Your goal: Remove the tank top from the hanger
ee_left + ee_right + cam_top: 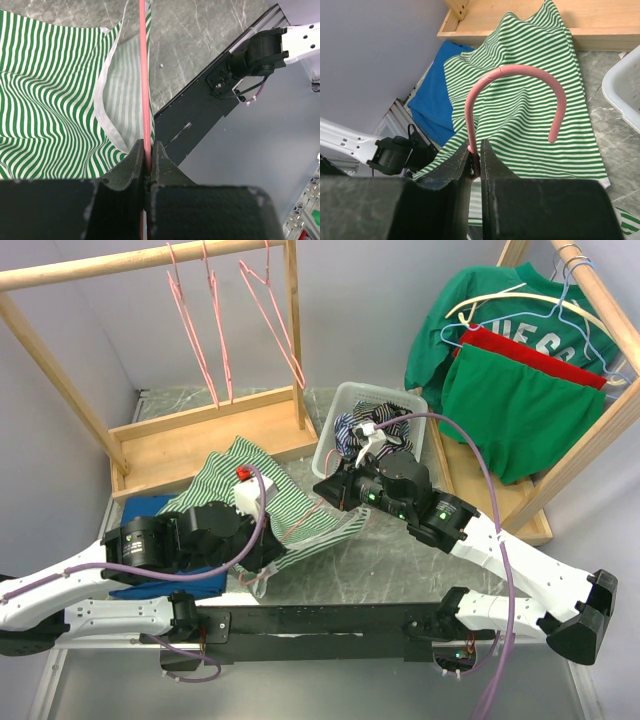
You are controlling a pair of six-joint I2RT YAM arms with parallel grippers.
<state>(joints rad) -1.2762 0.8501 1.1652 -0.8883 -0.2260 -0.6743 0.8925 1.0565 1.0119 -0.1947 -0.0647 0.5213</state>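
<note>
Left pincer (148, 151), right pincer (476, 156) on half-hidden hanger (520, 69)

Left gripper (146, 146): blocky matte-black fingers (131, 162), edges scuffed with pale specks. Right gripper (476, 151): the same black fingers (491, 165), dusty along the rims.

Just behind each gripper sit black cylindrical motor housings (145, 540). Further back are white link shells (522, 558), dotted with small dark screws.

A purple cable (481, 458) loops out behind the right gripper. Green indicator lights (371, 497) glow on the housing just behind it.
</note>
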